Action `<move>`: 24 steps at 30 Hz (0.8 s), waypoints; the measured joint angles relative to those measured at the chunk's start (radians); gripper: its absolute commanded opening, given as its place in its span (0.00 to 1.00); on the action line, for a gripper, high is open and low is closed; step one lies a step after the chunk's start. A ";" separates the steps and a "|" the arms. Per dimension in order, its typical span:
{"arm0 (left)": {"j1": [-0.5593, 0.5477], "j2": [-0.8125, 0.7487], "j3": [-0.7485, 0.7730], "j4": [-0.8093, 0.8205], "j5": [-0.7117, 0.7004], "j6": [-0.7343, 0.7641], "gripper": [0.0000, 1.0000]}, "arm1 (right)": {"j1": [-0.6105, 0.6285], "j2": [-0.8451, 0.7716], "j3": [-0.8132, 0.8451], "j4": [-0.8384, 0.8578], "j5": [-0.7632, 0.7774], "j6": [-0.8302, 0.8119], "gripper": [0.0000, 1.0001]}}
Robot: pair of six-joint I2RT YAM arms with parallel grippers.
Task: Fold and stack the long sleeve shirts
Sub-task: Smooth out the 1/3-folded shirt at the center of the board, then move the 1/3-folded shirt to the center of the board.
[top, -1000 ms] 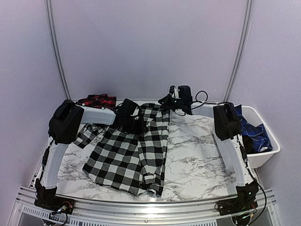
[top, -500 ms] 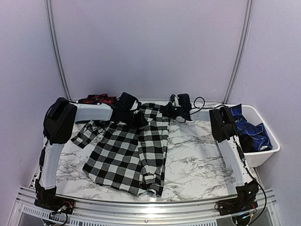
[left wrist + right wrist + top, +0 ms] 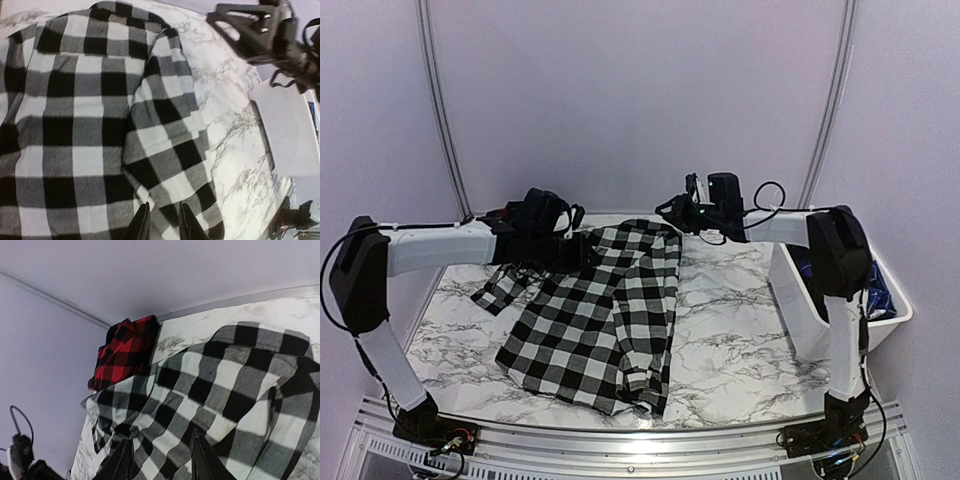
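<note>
The black-and-white long sleeve shirt [image 3: 590, 320] lies spread on the marble table [image 3: 740, 330], its right side folded in over the body and one sleeve [image 3: 500, 285] trailing left. The red-and-black shirt [image 3: 122, 352] sits bunched at the back left corner; from above only a sliver [image 3: 500, 213] shows behind the left arm. My left gripper [image 3: 583, 250] hovers over the shirt's upper left part, its fingers [image 3: 142, 225] a little apart with nothing between them. My right gripper [image 3: 670, 213] hangs just past the collar [image 3: 260, 337], its jaws open and empty.
A white bin [image 3: 790, 290] stands at the table's right edge with blue cloth [image 3: 875, 285] inside. The back wall and its rails run close behind the shirts. Bare marble lies right of the shirt.
My right gripper has opened and lifted off the shirt's collar corner. The left arm has stretched out and drawn its gripper leftward. Both elbows have swung outward.
</note>
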 measured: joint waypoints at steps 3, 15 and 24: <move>-0.001 -0.118 -0.176 -0.007 -0.029 0.003 0.25 | 0.050 -0.157 -0.167 0.034 0.022 -0.018 0.40; 0.010 -0.496 -0.531 -0.198 -0.439 -0.111 0.31 | 0.264 -0.436 -0.657 -0.035 0.146 -0.109 0.41; 0.034 -0.521 -0.659 -0.283 -0.504 -0.199 0.48 | 0.490 -0.542 -0.729 -0.069 0.179 -0.122 0.40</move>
